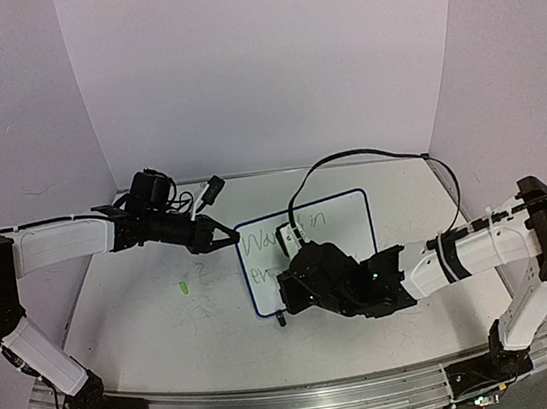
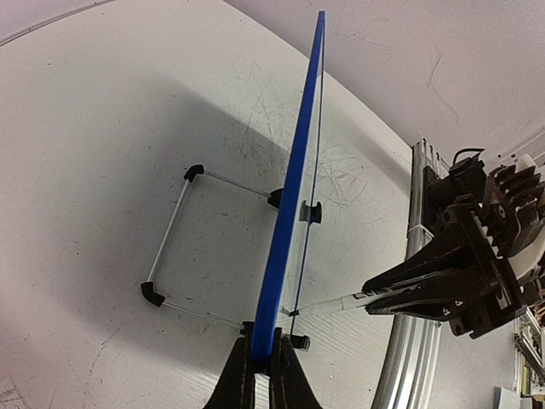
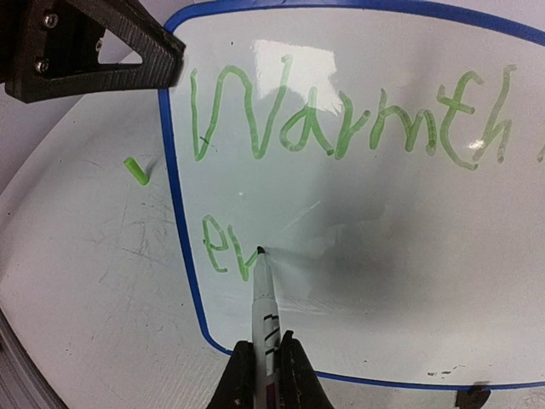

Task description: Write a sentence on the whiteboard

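Whiteboard (image 3: 400,256), light, stiff, tippy on thin feet (image 2: 152,294), is best held by its rim (image 2: 294,196), where left gripper (image 2: 261,368) clamps it; right gripper (image 3: 265,375) grasps the marker (image 3: 263,294).

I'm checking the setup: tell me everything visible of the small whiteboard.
The small rectangular whiteboard has a glossy white face, rounded corners and a thin blue rim. It stands propped on a thin wire stand with black caps on the scuffed white tabletop. Green handwriting reads "Warmth in", with a second line just begun. The left gripper is shut on its left edge; a slim pale marker held in the right gripper touches its face with the tip.
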